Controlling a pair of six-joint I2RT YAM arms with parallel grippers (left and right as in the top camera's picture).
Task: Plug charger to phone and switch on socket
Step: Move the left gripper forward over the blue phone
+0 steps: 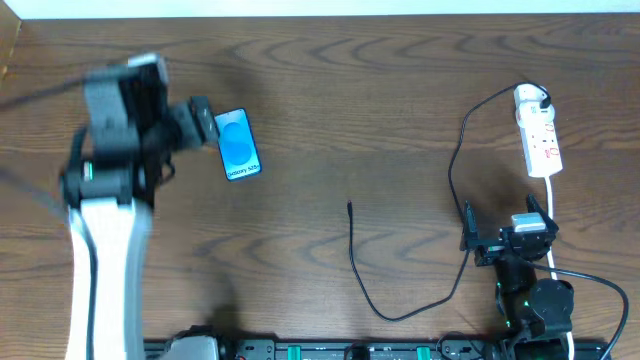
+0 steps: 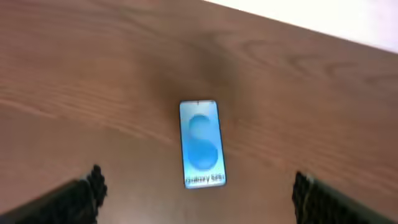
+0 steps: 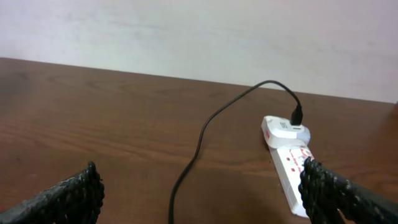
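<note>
The phone (image 1: 237, 143) lies face up on the table at the left, blue screen lit; it also shows in the left wrist view (image 2: 201, 143). My left gripper (image 1: 200, 122) is open and empty just left of it, its fingers wide apart (image 2: 196, 196). The charger's black cable (image 1: 356, 262) runs from a loose plug tip mid-table round to its white adapter in the socket (image 1: 540, 138) at the far right. In the right wrist view the cable (image 3: 205, 134) and socket (image 3: 287, 163) lie ahead. My right gripper (image 1: 508, 232) is open and empty, near the front right edge (image 3: 199, 193).
The socket's white cord (image 1: 553, 215) runs back past the right arm to the front edge. A pale wall stands behind the table's far edge (image 3: 199, 37).
</note>
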